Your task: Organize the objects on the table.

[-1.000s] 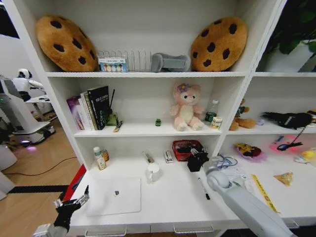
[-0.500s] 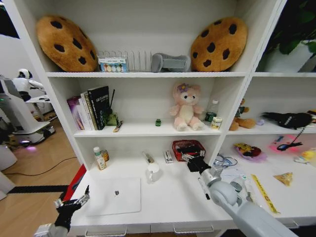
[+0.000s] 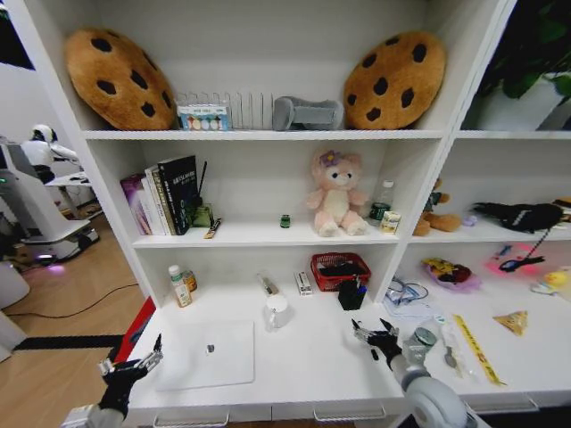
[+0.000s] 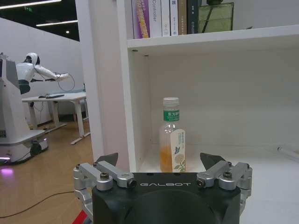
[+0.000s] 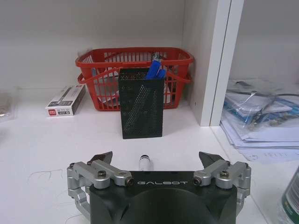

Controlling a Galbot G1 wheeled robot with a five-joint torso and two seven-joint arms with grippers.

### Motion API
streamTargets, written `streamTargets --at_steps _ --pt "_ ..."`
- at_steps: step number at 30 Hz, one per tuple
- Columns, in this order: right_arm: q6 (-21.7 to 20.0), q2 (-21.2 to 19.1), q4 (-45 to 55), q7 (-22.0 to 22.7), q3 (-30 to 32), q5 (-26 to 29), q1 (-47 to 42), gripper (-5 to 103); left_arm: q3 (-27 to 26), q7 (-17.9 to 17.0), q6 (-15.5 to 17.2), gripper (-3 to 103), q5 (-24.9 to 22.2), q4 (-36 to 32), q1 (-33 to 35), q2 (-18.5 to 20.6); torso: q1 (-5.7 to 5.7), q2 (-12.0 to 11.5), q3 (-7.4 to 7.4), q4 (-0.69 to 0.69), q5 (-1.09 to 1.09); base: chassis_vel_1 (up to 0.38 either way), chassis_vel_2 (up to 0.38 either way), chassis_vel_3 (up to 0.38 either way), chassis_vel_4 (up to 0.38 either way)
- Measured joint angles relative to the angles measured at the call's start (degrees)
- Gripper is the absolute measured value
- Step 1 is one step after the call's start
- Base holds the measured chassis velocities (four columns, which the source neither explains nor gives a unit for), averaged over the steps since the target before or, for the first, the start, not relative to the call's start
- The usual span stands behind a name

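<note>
Laptop [image 3: 207, 353]: silver, closed, flat on table, lower left of head view.
Marker pen [image 5: 145, 163]: slim, white-tipped, lying flat, lower centre of right wrist view.
Small jar [image 3: 285, 221]: green, upright on middle shelf, centre of head view.
Table [image 3: 312, 357]: white, smooth top, drawer handles along bottom edge.

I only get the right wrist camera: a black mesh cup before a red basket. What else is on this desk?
Observer: In the head view, a closed silver laptop lies on the left part of the table.
Operator: Where is the other hand?
Observer: The left hand hovers open off the table's front left corner, facing a drink bottle.
Operator: Anything above this desk?
Observer: A pink plush bear sits on the shelf above.
</note>
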Motion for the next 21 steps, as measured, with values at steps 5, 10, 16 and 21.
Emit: streamTargets --at_steps 5,10,16,21 --pt "-1.63 -0.08 -1.21 -3.45 -1.49 3.59 2.05 100 0.20 0.03 0.00 99 0.49 0.07 0.18 -1.03 0.00 0.00 0.00 0.02 -0.02 0.000 0.000 0.000 0.000" --pt "-2.13 -0.09 -2.99 -4.01 -4.15 4.21 4.67 99 0.47 0.23 -0.14 99 1.13 0.37 0.32 -1.78 0.00 0.00 0.00 -0.01 -0.02 0.000 0.000 0.000 0.000" --pt "-3.43 0.09 -5.95 -1.54 -8.07 5.25 9.80 100 0.91 0.28 -0.13 99 1.55 0.89 0.14 -1.95 0.01 -0.01 0.00 0.01 -0.03 0.000 0.000 0.000 0.000" --pt "-4.00 -0.24 -7.16 -0.79 -9.27 5.62 11.48 100 0.90 0.21 -0.09 99 1.50 1.35 0.01 -1.61 0.01 -0.01 0.00 0.00 -0.02 0.000 0.000 0.000 0.000"
